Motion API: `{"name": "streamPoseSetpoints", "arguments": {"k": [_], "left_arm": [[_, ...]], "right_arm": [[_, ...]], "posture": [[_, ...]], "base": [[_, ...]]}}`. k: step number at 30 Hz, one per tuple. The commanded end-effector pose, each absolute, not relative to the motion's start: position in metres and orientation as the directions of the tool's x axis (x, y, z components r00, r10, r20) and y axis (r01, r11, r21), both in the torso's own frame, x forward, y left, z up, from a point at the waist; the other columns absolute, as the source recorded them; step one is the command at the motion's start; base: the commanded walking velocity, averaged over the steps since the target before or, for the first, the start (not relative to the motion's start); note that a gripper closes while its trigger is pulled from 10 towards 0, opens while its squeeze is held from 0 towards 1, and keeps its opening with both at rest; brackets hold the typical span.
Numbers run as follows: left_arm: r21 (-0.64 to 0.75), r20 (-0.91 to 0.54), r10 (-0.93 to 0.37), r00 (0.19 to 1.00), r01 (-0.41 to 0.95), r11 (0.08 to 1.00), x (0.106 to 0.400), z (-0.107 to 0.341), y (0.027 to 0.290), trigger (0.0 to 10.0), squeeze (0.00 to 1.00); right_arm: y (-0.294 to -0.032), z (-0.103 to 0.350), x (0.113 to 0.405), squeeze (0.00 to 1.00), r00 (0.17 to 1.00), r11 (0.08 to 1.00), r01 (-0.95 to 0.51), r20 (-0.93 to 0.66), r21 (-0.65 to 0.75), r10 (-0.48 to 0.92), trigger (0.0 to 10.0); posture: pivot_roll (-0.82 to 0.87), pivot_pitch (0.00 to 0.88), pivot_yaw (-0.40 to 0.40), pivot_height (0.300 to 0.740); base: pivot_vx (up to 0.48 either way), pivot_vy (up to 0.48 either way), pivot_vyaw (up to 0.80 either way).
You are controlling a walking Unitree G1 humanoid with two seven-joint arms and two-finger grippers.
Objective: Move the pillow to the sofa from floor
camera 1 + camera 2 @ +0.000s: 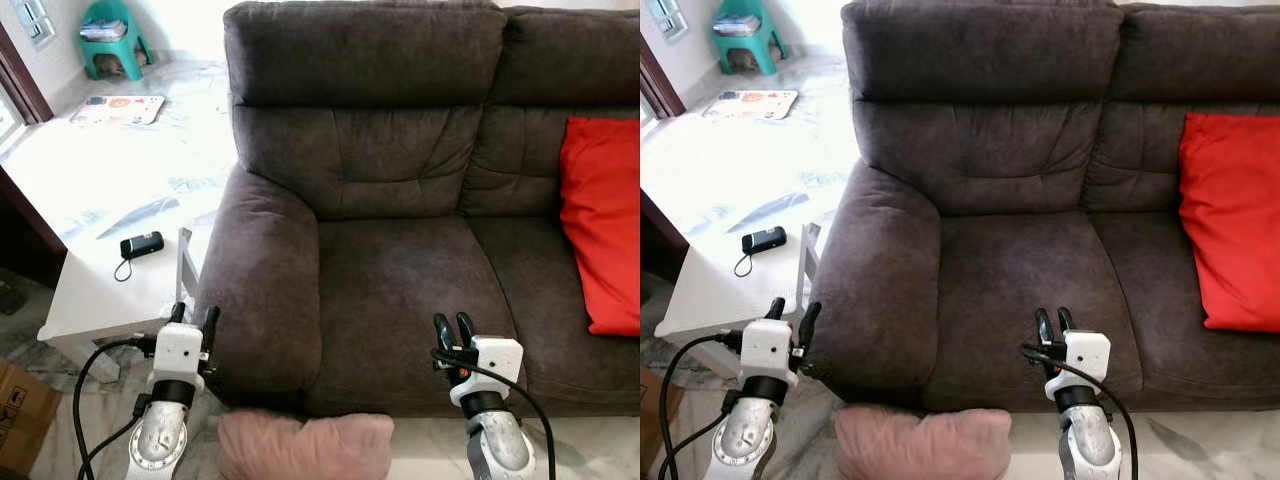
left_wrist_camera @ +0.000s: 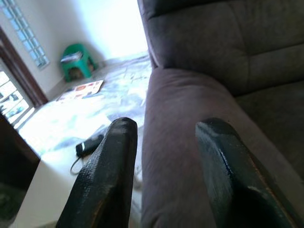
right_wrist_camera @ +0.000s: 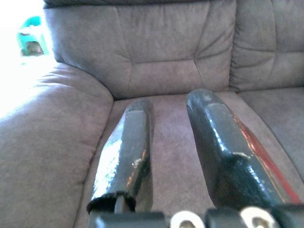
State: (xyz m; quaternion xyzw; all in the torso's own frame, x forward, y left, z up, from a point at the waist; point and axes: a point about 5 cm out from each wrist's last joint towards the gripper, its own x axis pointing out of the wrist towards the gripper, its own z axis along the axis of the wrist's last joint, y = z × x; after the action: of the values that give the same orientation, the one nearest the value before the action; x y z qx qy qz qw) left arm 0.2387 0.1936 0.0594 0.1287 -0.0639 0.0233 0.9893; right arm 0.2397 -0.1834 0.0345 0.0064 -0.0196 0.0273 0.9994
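A pale pink pillow (image 1: 305, 446) lies on the floor against the front of the dark brown sofa (image 1: 400, 270), at the bottom of the eye views between my two arms. My left gripper (image 1: 195, 316) is raised beside the sofa's left armrest (image 2: 190, 156), open with nothing between its fingers (image 2: 107, 166). My right gripper (image 1: 453, 327) hovers over the front edge of the left seat cushion (image 3: 166, 137), its fingers (image 3: 126, 142) a narrow gap apart and empty. Both grippers are above the pillow and apart from it.
A red cushion (image 1: 603, 220) leans on the sofa's right seat. Left of the sofa stands a white low table (image 1: 100, 290) with a black device (image 1: 141, 245). A cardboard box (image 1: 15, 420) sits at the bottom left. A green stool (image 1: 108, 40) is far back.
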Motion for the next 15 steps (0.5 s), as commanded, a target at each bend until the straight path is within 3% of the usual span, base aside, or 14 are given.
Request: {"name": "streamPoseSetpoints", "arguments": {"k": [1,15], "left_arm": [[0.259,0.117,0.047,0.992,-0.076,0.963,0.233,0.060,0.196,10.0,0.00],[0.232,0.081,0.109,0.991,-0.125,0.965,0.240,0.062,0.205,10.0,0.00]], "right_arm": [[-0.180,0.038,0.236,0.00,0.996,0.997,-0.078,0.037,0.000,0.078,10.0],[-0.182,0.044,0.252,0.00,0.998,0.998,-0.057,-0.016,-0.009,0.057,10.0]], "posture": [[0.04,0.000,-0.033,0.740],[0.03,0.000,-0.019,0.740]], "base": [[0.000,0.000,0.00],[0.000,0.000,0.00]]}}
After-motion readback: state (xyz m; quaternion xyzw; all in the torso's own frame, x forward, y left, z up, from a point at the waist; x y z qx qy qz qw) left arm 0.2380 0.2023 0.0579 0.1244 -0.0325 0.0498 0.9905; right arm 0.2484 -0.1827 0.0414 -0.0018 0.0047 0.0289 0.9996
